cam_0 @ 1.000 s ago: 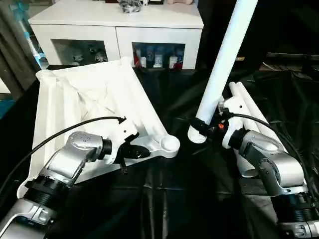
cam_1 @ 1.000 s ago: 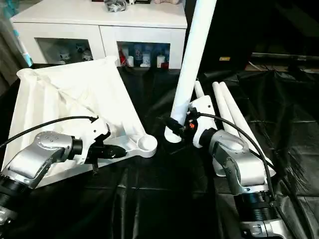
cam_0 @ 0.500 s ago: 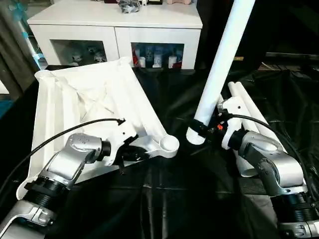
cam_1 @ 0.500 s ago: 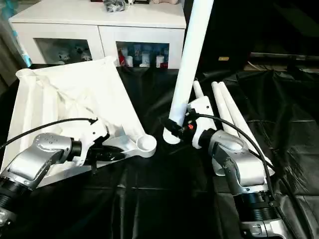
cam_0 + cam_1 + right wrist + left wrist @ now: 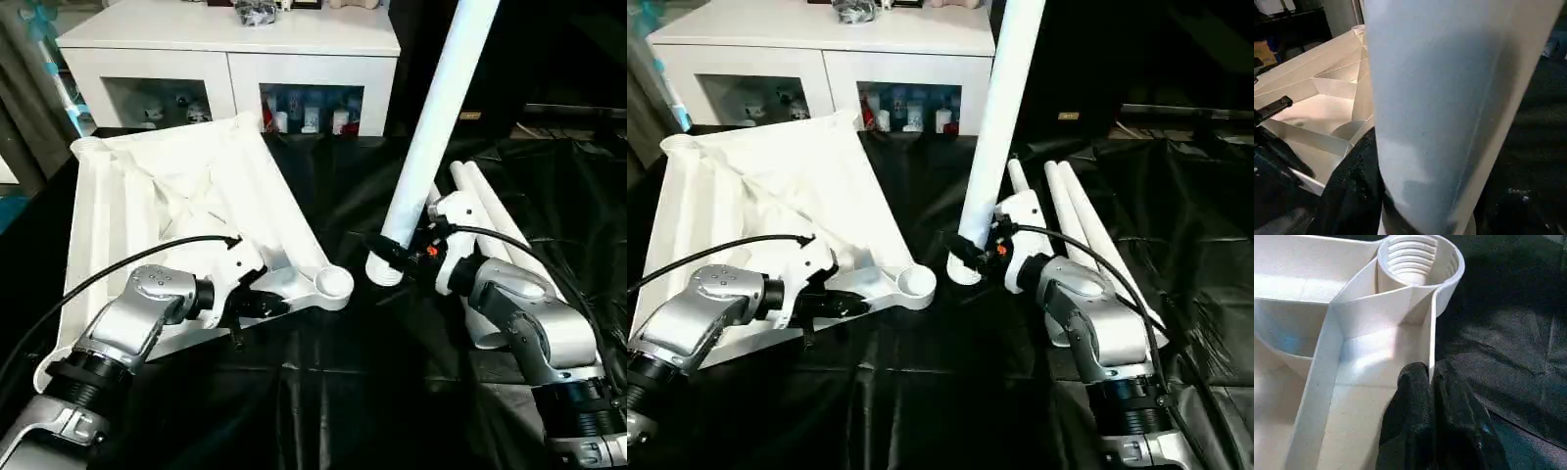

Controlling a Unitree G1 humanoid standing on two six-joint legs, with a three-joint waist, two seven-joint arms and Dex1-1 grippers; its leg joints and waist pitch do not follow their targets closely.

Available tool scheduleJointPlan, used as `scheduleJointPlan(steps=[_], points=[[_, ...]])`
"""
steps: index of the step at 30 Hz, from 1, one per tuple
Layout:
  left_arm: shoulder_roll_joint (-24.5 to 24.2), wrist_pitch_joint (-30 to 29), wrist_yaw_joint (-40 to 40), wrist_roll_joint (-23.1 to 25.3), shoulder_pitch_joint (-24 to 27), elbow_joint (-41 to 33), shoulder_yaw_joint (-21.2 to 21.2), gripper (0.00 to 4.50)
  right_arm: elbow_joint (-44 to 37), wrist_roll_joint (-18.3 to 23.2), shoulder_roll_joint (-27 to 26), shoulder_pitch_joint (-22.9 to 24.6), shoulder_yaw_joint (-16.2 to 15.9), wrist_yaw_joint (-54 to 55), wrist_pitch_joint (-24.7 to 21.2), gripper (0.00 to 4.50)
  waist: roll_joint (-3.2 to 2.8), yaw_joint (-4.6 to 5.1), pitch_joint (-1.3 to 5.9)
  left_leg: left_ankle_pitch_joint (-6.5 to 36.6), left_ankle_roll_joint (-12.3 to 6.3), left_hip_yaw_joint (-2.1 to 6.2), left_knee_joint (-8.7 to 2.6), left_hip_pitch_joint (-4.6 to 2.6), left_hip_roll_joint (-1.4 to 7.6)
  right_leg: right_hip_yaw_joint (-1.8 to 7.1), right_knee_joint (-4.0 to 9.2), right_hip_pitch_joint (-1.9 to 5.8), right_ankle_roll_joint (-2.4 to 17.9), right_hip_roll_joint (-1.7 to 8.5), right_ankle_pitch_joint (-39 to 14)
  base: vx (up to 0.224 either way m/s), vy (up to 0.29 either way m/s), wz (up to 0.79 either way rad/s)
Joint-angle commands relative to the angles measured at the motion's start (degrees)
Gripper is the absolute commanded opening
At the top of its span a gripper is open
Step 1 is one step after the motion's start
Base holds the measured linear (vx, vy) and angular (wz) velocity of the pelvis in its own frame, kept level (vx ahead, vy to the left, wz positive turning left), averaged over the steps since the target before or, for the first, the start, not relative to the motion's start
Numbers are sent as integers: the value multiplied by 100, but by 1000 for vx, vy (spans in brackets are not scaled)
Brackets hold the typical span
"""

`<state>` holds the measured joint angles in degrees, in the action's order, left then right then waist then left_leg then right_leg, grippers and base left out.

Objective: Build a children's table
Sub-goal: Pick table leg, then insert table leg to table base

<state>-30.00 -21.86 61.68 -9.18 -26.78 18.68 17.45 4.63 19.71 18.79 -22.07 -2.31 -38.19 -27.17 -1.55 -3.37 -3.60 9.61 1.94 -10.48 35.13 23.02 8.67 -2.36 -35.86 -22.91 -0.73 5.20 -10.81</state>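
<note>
Tabletop (image 5: 186, 211) lies underside up on the black sheet (image 5: 392, 392), left half of the scene, X ribs visible, tilted so its near right corner points toward the middle. Corner socket (image 5: 334, 283) at that near right corner is open and ribbed inside, seen close in the left wrist view (image 5: 1418, 257).

Left gripper (image 5: 257, 305) is pinched on the tabletop's near rim wall just left of that socket; left wrist view shows 2 black fingers (image 5: 1413, 401) closed tight with the thin rim wall between them.

Right gripper (image 5: 392, 257) clamps 1 leg (image 5: 441, 108) near its lower end. Leg stands steeply, leaning far and right, top running out of view. Its flared lower end (image 5: 382, 272) sits just right of the socket, apart from it, not in it. Right wrist view has the leg (image 5: 1449, 98) up close with a black finger (image 5: 1354, 181) against it.

3 more legs (image 5: 1073, 220) lie side by side on the sheet at right, behind the right forearm.

White cabinet (image 5: 230, 49) with glass fronts stands on the far side, small items behind the glass.
</note>
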Motion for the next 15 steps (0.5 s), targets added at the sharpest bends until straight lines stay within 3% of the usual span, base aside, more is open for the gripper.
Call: scheduleJointPlan(steps=[1,7,9,10,12,13,15], points=[[30,21,133,-64,60,15,-58,6,-153,86,13,-153,-15,-103,-90,191,-8,0,406,1830,53,169,-522,-184,391,230,444,179,1333,334,-1387,0,0,0],[153,167,124,72,109,-105,161,0,-226,377,-142,-394,-69,-251,-449,191,-18,-5,411,1791,46,167,-524,-193,401,231,432,173,1369,328,-1248,0,0,0],[207,175,107,106,98,-177,221,0,-166,332,-145,-446,-165,-318,-472,191,-18,-20,411,1794,55,163,-525,-196,408,236,433,170,1365,334,-1232,0,0,0],[274,200,78,145,72,-220,265,0,-62,241,-136,-503,-292,-383,-501,191,41,-22,400,1759,55,156,-533,-190,409,231,437,172,1357,326,-1214,0,0,0],[300,190,63,156,54,-232,277,0,1,167,-118,-525,-383,-425,-503,191,12,-31,398,1756,59,160,-529,-183,403,231,426,174,1348,339,-1290,0,0,0],[308,206,52,174,42,-229,281,0,36,148,-114,-535,-427,-459,-510,191,37,-43,394,1773,59,153,-526,-198,407,240,441,163,1316,347,-1390,0,0,0],[324,254,27,203,22,-209,279,0,99,139,-112,-552,-488,-505,-543,191,32,-50,391,1788,56,153,-524,-197,409,247,453,160,1286,358,-1473,0,0,0]])
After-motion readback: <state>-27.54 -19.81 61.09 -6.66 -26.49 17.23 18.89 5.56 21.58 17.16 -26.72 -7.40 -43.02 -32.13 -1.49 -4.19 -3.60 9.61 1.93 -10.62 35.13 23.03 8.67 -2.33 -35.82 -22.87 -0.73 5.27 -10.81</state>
